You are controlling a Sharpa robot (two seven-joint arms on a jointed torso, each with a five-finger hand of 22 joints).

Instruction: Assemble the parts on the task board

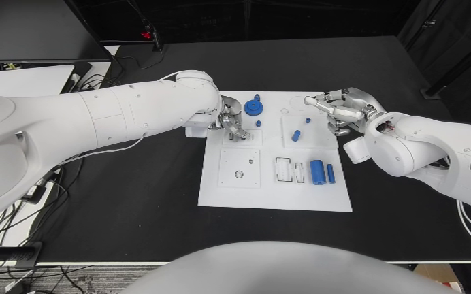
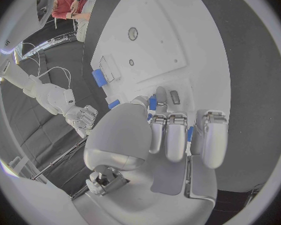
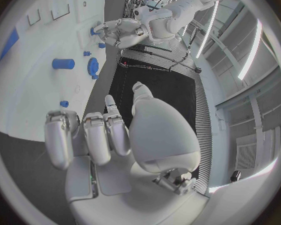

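L hand [image 1: 231,124] sits over the upper-left part of the task board [image 1: 275,199], fingers curled down onto a small blue part [image 2: 152,103]; in the L wrist view that part shows between the fingertips, so it looks pinched, tho exactly how firmly is hard to tell. R hand [image 1: 339,112] hovers at the board's upper-right edge, fingers loosely apart, nothing seen in it; R wrist view shows the fingers [image 3: 84,135] curved but w/ no part inside.

Board lies flat, mid black tabletop [image 1: 147,226]. On it: a blue gear-like round part [image 1: 254,109] near the top edge, just beside the L hand. A short blue peg [image 1: 295,135] lies on the upper-right plate, w/ a tiny blue piece [image 1: 307,121] above it. Lower right: a larger blue cylinder [image 1: 317,171] lying on its side, a slim blue bar [image 1: 331,173] just beside it. Lower-left plate has a small hole [image 1: 239,173] in it.
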